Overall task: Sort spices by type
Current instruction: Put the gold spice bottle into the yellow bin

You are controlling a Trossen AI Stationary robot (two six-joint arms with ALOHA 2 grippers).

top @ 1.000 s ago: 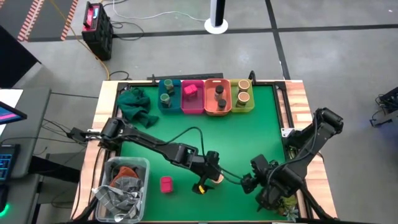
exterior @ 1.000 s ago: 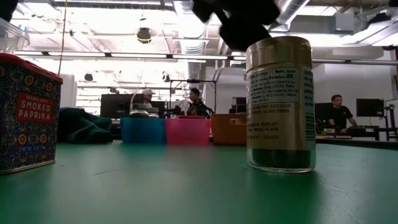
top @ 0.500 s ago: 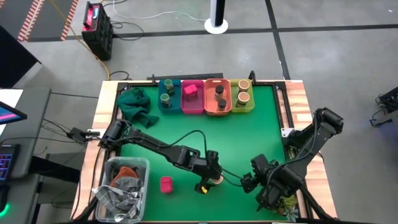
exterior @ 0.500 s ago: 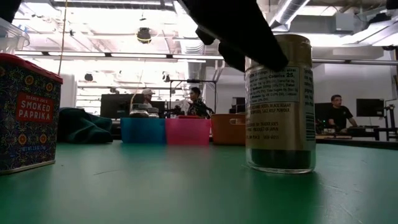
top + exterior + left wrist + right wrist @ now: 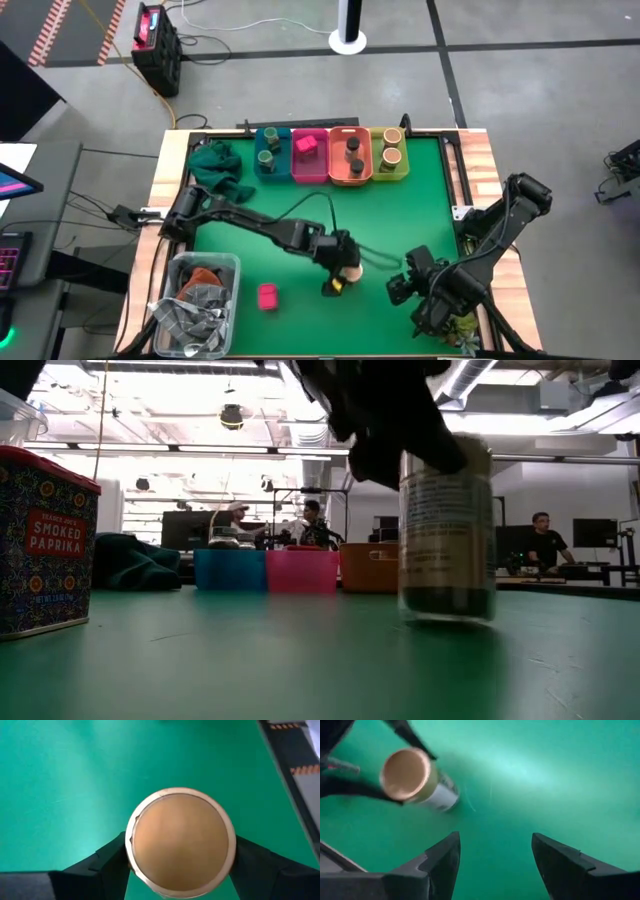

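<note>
Tan-lidded spice jar sits pinched between the left gripper fingers, just above the bench; a loose grip could drop it. Right gripper fingers, spread, wait nearby.

Four rectangular bins are sitting in a row along the far edge of the green table: a blue bin, a pink bin, an orange bin and a yellow bin. A dark green cloth is lying bunched just beside the blue bin. A clear container holding grey items is sitting at the near left corner. A black-and-red device is standing on the floor.
</note>
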